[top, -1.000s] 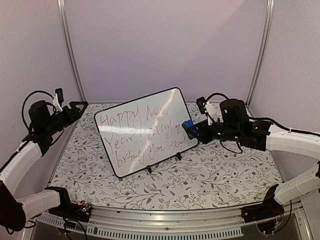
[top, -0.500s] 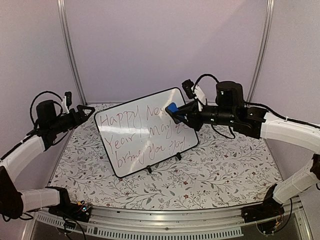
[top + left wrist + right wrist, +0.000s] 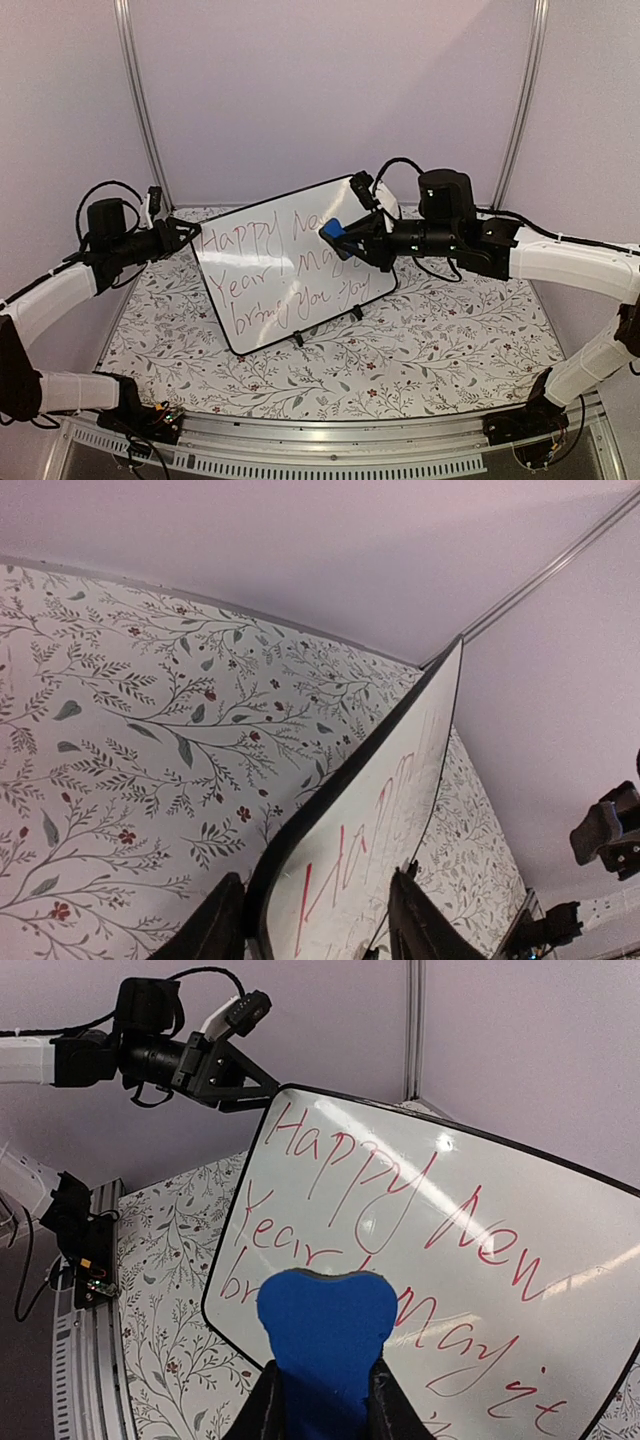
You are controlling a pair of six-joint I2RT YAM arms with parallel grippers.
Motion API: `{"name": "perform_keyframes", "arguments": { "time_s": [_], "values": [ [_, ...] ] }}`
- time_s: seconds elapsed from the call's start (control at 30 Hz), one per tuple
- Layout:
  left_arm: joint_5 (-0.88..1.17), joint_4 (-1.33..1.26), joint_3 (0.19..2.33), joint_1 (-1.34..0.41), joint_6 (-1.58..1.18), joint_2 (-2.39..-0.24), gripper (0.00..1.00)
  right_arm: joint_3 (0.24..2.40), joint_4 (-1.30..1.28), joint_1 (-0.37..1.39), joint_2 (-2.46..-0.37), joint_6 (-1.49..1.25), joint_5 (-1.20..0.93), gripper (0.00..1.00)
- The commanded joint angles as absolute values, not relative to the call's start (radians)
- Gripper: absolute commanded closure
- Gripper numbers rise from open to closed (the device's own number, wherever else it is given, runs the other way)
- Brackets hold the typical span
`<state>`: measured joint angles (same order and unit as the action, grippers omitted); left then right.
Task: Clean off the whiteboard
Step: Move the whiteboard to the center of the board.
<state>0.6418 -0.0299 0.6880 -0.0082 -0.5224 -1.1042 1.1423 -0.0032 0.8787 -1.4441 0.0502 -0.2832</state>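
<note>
The whiteboard stands tilted on its two black feet, mid-table, with red handwriting across it. My right gripper is shut on a blue eraser and holds it in front of the board's upper middle; whether it touches the board I cannot tell. In the right wrist view the eraser rises from that gripper before the whiteboard. My left gripper stands open at the board's upper left corner. In the left wrist view this gripper straddles the whiteboard, one finger against the rim.
A floral cloth covers the table. Lilac walls close the back and sides, with metal posts in the corners. A metal rail runs along the near edge between the arm bases.
The right arm carried the eraser from the board's right edge up and left across its face. The left gripper moved right to the board's corner and its jaws narrowed.
</note>
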Motion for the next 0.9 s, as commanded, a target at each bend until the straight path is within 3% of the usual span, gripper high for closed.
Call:
{"name": "perform_keyframes", "arguments": {
  "time_s": [0.0,0.1,0.17,0.87],
  "values": [
    [0.603,-0.023,0.688,-0.048,-0.544,-1.051,0.61,1.114,0.026,0.884,-1.414,0.062,-0.281,0.81],
    [0.578,-0.025,0.66,-0.053,-0.578,-1.003,0.78,1.108,0.023,0.885,-1.408,0.064,-0.271,0.81],
    [0.567,-0.014,0.645,-0.06,-0.606,-0.976,0.83,1.107,0.023,0.885,-1.407,0.064,-0.271,0.81],
    [0.332,0.073,0.515,-0.335,-0.856,-0.71,0.81,1.099,0.006,0.885,-1.399,0.07,-0.263,0.81]
  ]
}}
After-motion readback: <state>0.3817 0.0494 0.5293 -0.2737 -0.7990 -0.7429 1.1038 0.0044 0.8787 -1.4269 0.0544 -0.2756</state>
